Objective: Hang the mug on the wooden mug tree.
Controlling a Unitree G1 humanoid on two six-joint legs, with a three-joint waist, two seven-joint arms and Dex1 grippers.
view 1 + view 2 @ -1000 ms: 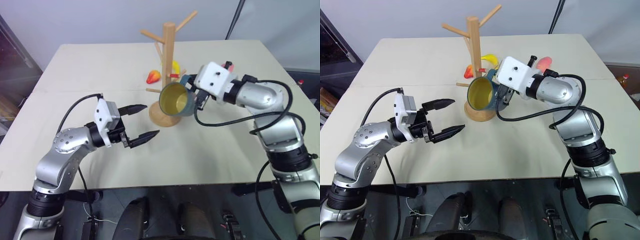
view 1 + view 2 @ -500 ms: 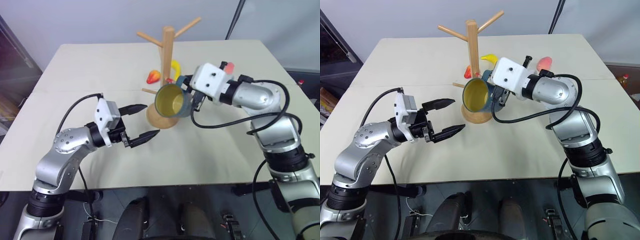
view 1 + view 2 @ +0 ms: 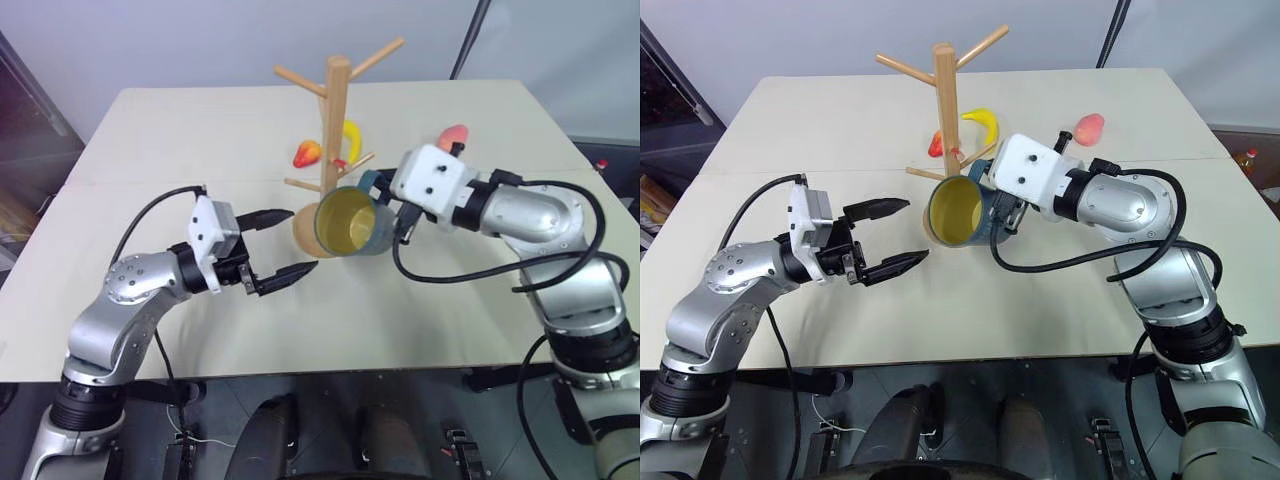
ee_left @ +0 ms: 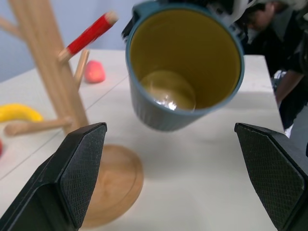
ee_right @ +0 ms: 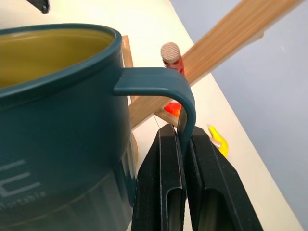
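My right gripper (image 5: 184,137) is shut on the loop handle of the dark teal mug (image 3: 352,222). It holds the mug in the air on its side, just in front of the wooden mug tree (image 3: 337,110). The mug's yellow inside faces my left gripper (image 3: 301,240), which hovers open a short way off with nothing between its fingers. A red-tipped peg (image 5: 171,52) of the tree ends just beside the handle, outside its loop. The mug hides part of the tree's round base (image 3: 303,232).
Behind the tree on the beige table (image 3: 190,130) lie a yellow banana (image 3: 982,120), a small red-orange fruit (image 3: 307,153) and a pink-red fruit (image 3: 1090,126). A seam crosses the tabletop. The near table edge runs just below both arms.
My right gripper has drawn the mug back toward me, away from the tree's post. The tree's branches have turned slightly. The left arm has stayed put.
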